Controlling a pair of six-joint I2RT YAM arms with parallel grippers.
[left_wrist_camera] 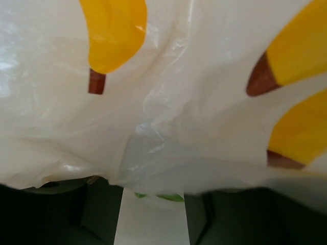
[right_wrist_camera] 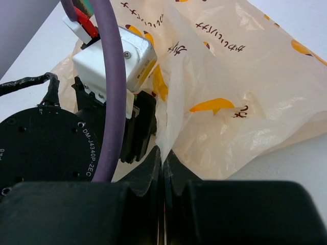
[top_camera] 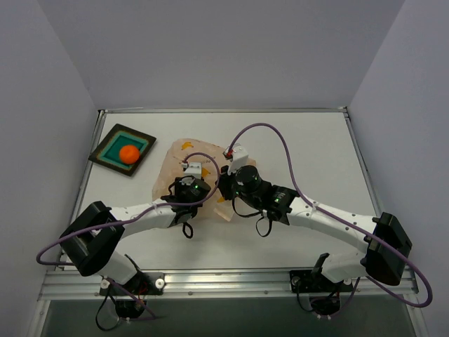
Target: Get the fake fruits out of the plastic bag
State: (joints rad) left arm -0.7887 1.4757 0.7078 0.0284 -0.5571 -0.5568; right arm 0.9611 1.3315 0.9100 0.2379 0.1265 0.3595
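Emptying looks half done: orange fruit (top_camera: 128,152) in the teal tray (top_camera: 144,138) upper left, right gripper (right_wrist_camera: 162,158) clenched on the plastic bag (right_wrist_camera: 230,76) mid-frame, left gripper (left_wrist_camera: 153,214) spread against its film, next needing a reach for the green sliver (left_wrist_camera: 161,197).

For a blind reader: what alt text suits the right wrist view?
The right gripper, shut, pinches a fold of the banana-printed plastic bag on the table. The left arm's wrist and a purple cable crowd the image's left.
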